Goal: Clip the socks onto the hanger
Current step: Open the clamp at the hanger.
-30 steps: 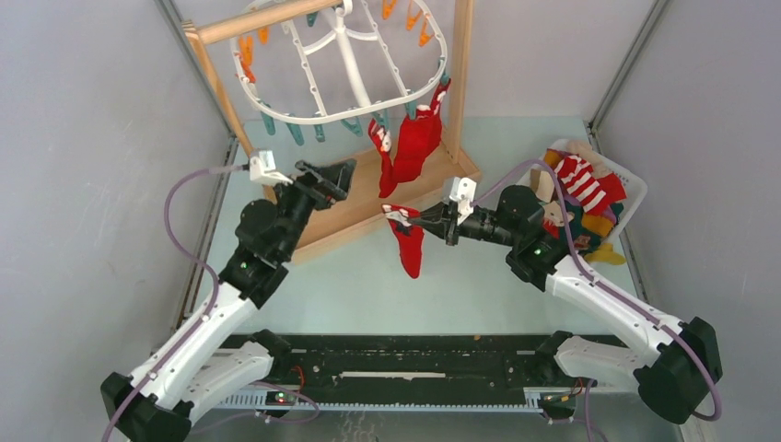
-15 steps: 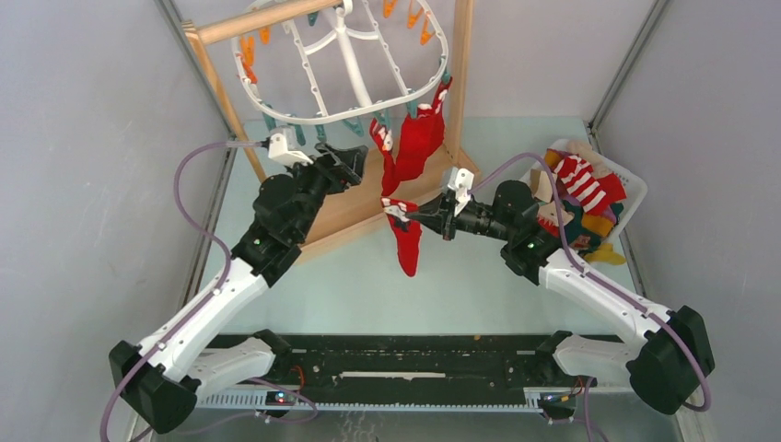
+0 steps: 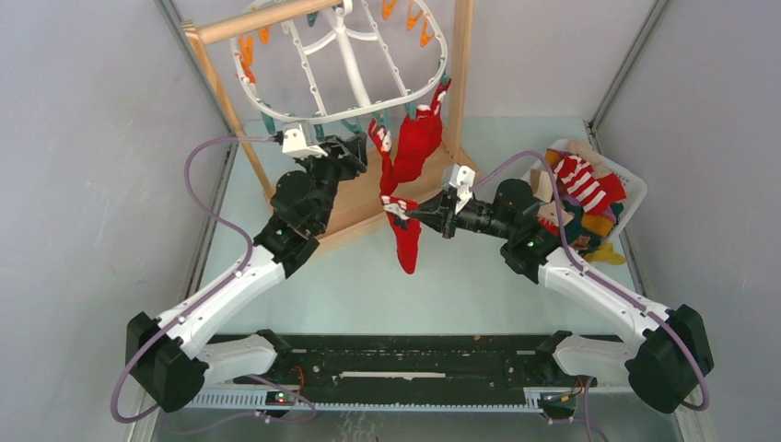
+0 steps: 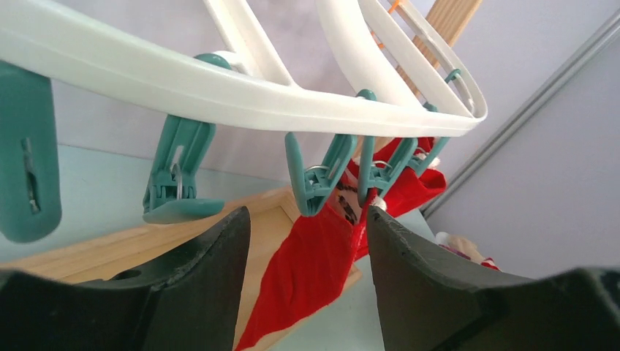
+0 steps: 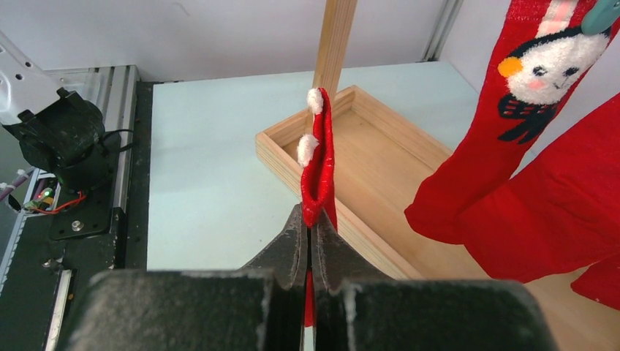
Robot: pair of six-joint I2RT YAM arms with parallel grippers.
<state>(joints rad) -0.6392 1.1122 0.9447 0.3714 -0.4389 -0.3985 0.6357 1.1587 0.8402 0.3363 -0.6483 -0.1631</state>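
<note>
Left end effector (image 4: 307, 219): released, its fingers spread on either side of a teal clothespin (image 4: 319, 179) under the hanger (image 3: 318, 120) rim; nothing is gripped.
Risk at the pin: a squeeze that lands off the pin's tails would likely push it aside or set the hung frame swinging instead of opening it.
Room on the left: the wooden stand (image 3: 355, 216) has its post and crossbar close by the arm, and there is little slack upward beneath the rim.
Hung socks (image 3: 416, 138): red ones clipped just beside that pin; a finger could snag them.
Held sock (image 3: 406, 244): red, dangling above the counter (image 3: 479, 276), near the stand's tray edge.
Right end effector (image 5: 311, 227): clenched on that sock's cuff. A good length of cuff shows past the tips, so the pin can bite the fabric and miss the fingers.
Right side: open counter under the arm; a basket (image 3: 635, 189) of loose socks sits behind its elbow.
</note>
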